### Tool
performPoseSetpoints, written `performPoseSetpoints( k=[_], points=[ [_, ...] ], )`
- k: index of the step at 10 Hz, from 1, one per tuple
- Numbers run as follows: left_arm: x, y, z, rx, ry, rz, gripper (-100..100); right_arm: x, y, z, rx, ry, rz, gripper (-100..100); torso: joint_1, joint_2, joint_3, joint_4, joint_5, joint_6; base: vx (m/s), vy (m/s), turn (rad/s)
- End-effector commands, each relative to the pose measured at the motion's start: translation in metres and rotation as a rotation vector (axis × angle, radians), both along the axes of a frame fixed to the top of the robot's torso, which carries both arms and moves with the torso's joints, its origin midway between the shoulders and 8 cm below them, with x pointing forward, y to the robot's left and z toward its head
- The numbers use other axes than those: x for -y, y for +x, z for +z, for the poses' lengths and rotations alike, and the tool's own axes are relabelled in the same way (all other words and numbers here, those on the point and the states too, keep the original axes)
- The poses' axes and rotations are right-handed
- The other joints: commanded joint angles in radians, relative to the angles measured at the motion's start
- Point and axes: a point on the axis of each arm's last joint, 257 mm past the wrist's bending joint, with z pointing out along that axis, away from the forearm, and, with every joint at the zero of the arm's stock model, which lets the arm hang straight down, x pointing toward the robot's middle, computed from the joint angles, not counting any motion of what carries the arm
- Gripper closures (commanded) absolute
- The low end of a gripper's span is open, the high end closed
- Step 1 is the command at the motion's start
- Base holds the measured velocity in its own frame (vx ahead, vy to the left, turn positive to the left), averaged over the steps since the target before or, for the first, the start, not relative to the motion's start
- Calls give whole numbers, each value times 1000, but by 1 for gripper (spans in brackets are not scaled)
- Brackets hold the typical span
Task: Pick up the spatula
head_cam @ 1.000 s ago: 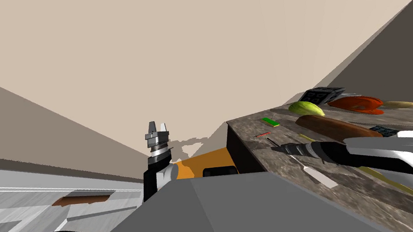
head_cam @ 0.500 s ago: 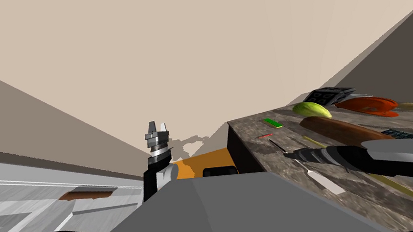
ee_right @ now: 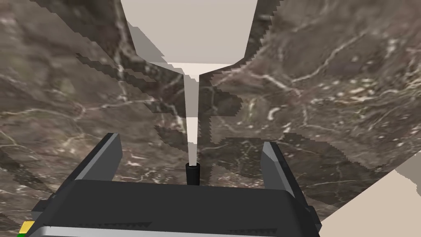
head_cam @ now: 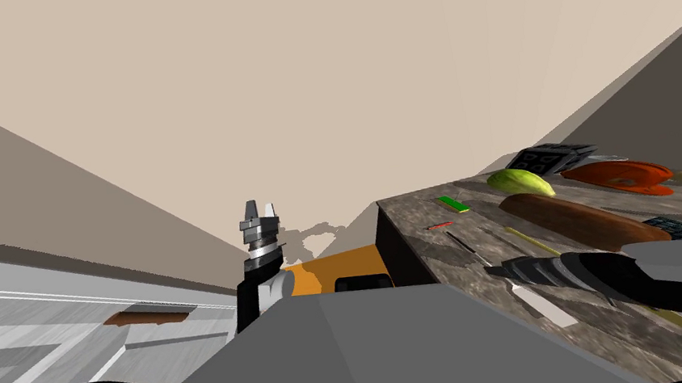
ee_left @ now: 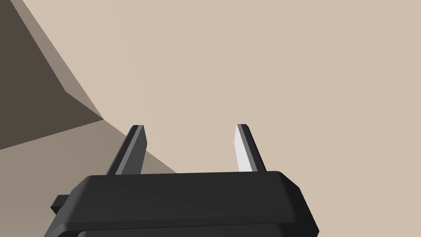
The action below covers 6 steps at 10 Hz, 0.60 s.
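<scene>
Marbled brown counter carries the white-bladed spatula.
The right end effector is spread wide either side of its thin neck, gripping nothing; the left end effector is open and empty.

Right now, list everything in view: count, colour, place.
counter: one, brown marbled, my right
spatula: one, white blade, black handle, on the counter under the right claw
small block: one, green, counter's far end
thin stick: one, red, by the small block
long roll: one, brown, mid counter
oval item: one, yellow-green, beyond the long roll
disc: one, red-orange, right of the oval item
right claw: one, dark, open over the spatula
left claw: one, grey, open, left of the counter
</scene>
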Motion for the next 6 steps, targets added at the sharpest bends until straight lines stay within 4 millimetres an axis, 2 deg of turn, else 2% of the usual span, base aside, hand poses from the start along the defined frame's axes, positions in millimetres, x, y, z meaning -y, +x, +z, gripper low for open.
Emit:
performPoseSetpoints(
  k=[1,2,3,6],
  points=[
    [0,0,0,0,0,0,0,0,0,0,0,0,0,0,0,0,0,0,0,0,0,0,0],
    [0,0,0,0,0,0,0,2,-6,-7,1,0,-10,-100,0,0,0,0,0,0,17,0,65],
    [0,0,0,0,0,0,0,2,-6,-7,1,0,-10,-100,0,-1,0,0,0,0,23,1,35],
    [0,0,0,0,0,0,0,5,-23,-23,1,0,-32,-100,0,-2,-1,0,0,0,29,4,69]
  ],
)
